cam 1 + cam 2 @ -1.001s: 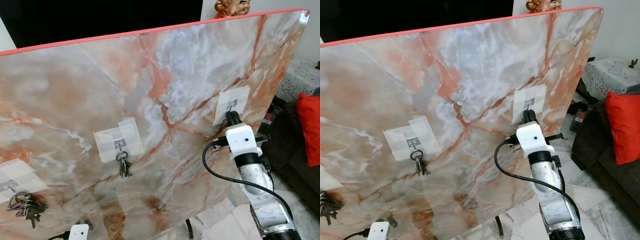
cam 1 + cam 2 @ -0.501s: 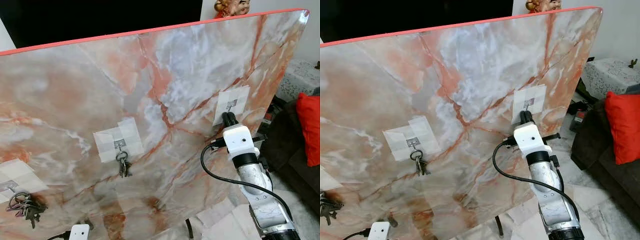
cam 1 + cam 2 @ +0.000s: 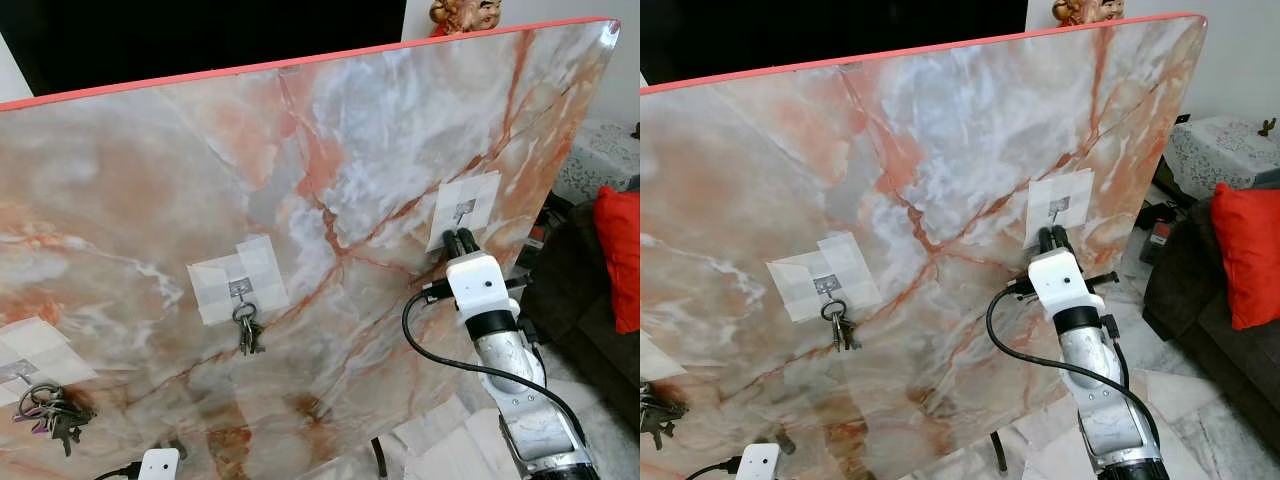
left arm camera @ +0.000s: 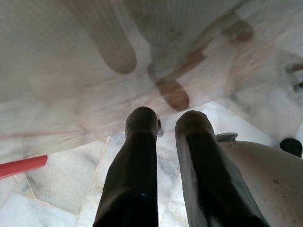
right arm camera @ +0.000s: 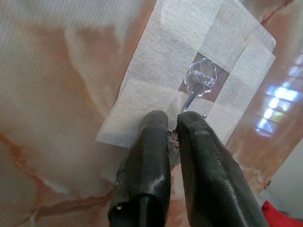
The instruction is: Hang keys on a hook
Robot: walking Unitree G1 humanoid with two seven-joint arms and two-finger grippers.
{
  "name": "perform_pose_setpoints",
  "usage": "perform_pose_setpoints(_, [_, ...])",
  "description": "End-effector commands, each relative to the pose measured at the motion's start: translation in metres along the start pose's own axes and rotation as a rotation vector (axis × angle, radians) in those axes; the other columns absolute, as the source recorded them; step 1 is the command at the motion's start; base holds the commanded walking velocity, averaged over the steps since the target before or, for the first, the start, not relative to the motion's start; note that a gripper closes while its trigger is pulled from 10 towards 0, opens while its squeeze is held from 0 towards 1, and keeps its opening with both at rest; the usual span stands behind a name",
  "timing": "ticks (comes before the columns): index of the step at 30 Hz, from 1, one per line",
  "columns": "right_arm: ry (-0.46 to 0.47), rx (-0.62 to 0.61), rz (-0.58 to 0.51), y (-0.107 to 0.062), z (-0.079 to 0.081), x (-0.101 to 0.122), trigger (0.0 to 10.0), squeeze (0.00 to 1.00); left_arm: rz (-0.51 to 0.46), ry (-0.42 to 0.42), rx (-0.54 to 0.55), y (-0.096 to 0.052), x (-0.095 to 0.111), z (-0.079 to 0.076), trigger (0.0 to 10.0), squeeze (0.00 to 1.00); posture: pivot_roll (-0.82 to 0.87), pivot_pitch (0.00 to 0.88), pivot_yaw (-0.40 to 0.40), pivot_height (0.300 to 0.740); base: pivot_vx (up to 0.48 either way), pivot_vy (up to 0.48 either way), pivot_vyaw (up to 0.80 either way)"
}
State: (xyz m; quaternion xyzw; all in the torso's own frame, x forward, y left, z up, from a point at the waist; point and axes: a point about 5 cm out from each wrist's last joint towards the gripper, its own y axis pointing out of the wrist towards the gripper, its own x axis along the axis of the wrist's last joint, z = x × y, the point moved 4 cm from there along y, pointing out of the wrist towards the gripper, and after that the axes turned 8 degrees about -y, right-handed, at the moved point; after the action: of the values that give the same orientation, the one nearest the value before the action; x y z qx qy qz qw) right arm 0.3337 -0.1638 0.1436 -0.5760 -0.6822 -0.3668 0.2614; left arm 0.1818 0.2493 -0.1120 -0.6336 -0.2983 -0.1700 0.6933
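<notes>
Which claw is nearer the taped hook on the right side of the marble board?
Right. The right claw sits just beneath that hook, fingertips at its wire. The left claw hangs low by the board's bottom edge, far off.

Bright, even light; the head views are sharp. Glare streaks the board (image 5: 279,94). The left wrist view is soft and hazy.

a tilted marble board (image 3: 330,150) carries three taped hooks, two holding keys (image 3: 247,330).
</notes>
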Motion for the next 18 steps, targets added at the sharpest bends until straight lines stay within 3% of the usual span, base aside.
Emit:
perform_pose_setpoints(1, [0.019,0.008,0.004,-0.005,-0.001,0.001,10.0,1.0,0.004,0.018,0.014,-0.001,-0.001,0.005,10.0,0.0,0.1,0.0,-0.001,0.74,0.0,0.0,0.0])
perform_pose_setpoints(8, [0.036,0.07,-0.003,-0.017,0.007,0.001,10.0,1.0,0.005,0.019,0.012,-0.001,-0.002,0.005,10.0,0.0,0.09,0.0,-0.002,0.74,0.0,0.0,0.0])
perform_pose_setpoints(12, [0.105,0.058,0.056,-0.029,0.005,-0.01,10.0,1.0,0.006,0.02,0.011,-0.001,-0.002,0.005,10.0,0.0,0.08,0.0,-0.002,0.74,0.0,0.0,0.0])
perform_pose_setpoints(13, [0.174,0.006,0.131,-0.033,0.0,-0.023,10.0,1.0,0.007,0.021,0.01,-0.001,-0.002,0.005,10.0,0.0,0.07,0.0,-0.001,0.74,0.0,0.0,0.0])
perform_pose_setpoints(17, [0.304,-0.068,0.266,-0.046,-0.003,-0.051,10.0,1.0,0.008,0.024,0.007,-0.001,-0.002,0.004,10.0,0.0,0.07,0.0,-0.003,0.74,0.0,0.0,0.0])
perform_pose_setpoints(18, [0.361,-0.107,0.365,-0.055,-0.002,-0.073,10.0,1.0,0.008,0.024,0.006,-0.001,-0.002,0.004,10.0,0.0,0.07,0.0,-0.003,0.74,0.0,0.0,0.0])
